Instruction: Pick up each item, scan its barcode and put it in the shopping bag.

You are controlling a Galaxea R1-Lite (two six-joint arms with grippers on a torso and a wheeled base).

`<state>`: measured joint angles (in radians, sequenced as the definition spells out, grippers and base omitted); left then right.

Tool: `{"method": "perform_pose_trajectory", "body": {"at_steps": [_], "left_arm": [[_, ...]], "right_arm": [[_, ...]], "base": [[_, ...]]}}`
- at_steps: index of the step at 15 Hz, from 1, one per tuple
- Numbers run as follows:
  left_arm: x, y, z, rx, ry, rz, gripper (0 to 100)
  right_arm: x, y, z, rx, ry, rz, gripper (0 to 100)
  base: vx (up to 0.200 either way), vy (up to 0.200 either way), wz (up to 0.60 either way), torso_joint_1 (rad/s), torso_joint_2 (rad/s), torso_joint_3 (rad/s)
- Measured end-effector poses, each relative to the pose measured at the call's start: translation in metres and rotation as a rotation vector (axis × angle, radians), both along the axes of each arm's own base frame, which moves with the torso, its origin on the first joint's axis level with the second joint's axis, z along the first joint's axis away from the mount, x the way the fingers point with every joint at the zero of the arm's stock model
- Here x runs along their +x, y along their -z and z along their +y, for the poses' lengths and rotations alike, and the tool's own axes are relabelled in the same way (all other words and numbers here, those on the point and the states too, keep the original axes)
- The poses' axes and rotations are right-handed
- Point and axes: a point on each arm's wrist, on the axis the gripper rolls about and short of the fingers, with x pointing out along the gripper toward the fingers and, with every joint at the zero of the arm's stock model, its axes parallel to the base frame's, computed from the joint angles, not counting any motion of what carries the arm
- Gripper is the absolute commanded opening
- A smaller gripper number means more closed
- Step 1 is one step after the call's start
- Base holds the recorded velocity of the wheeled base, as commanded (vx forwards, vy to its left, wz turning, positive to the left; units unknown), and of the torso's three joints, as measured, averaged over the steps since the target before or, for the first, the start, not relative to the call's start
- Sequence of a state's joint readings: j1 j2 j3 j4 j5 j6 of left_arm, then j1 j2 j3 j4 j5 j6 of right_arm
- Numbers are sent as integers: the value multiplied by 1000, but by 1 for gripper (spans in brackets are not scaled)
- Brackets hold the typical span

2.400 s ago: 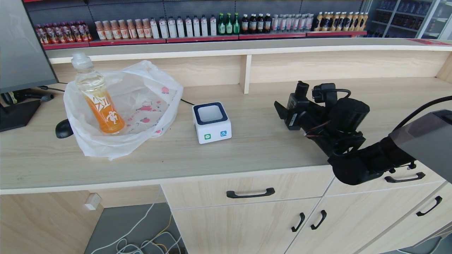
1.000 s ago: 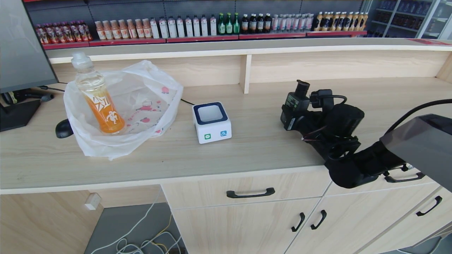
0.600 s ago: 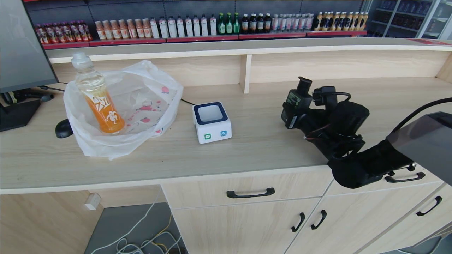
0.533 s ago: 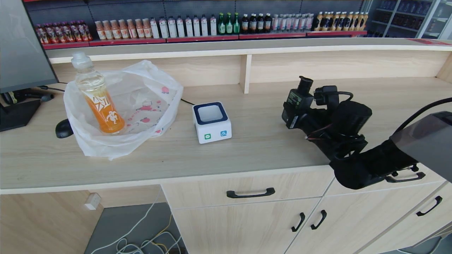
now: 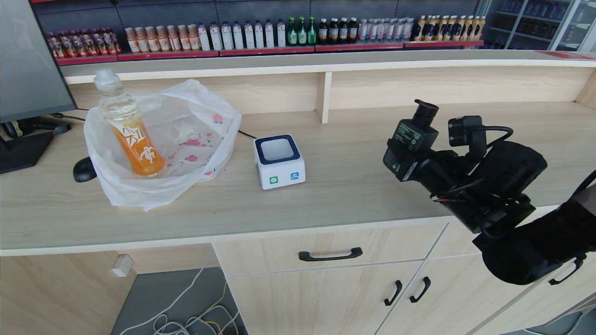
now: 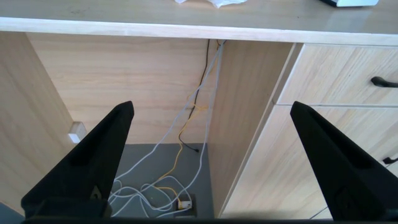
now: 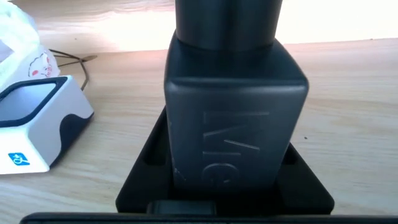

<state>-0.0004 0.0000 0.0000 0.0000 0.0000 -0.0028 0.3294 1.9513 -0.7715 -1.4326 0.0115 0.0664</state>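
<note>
My right gripper is shut on a black square bottle with a round cap, held tilted above the counter's right front part. In the right wrist view the black bottle stands between the fingers. The white scanner box with a dark blue top sits mid-counter, left of the bottle; the scanner box is apart from it. A white shopping bag lies open at the left with an orange drink bottle upright inside. My left gripper is open below the counter edge, nothing between its fingers.
A monitor and a black mouse sit at the counter's far left. A wooden divider rises behind the scanner box. Drawers with black handles are below. Loose cables lie on the floor under the counter.
My right gripper closed on the black bottle, then carried it to the right and up, tilting it, farther from the scanner box. The bag and orange bottle stayed put.
</note>
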Motion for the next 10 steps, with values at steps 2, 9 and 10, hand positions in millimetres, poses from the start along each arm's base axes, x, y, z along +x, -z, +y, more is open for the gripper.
{"method": "perform_pose_trajectory", "body": {"at_steps": [2, 9, 10], "left_arm": [[0, 0, 0, 0, 0, 0, 100], [0, 0, 0, 0, 0, 0, 100], [0, 0, 0, 0, 1, 0, 100]], "right_arm": [[-21, -5, 2, 10, -33, 6, 0], [-106, -5, 20, 10, -208, 8, 0], [-114, -1, 18, 7, -220, 16, 0]], "base": [[0, 0, 0, 0, 0, 0], [0, 0, 0, 0, 0, 0], [0, 0, 0, 0, 0, 0]]}}
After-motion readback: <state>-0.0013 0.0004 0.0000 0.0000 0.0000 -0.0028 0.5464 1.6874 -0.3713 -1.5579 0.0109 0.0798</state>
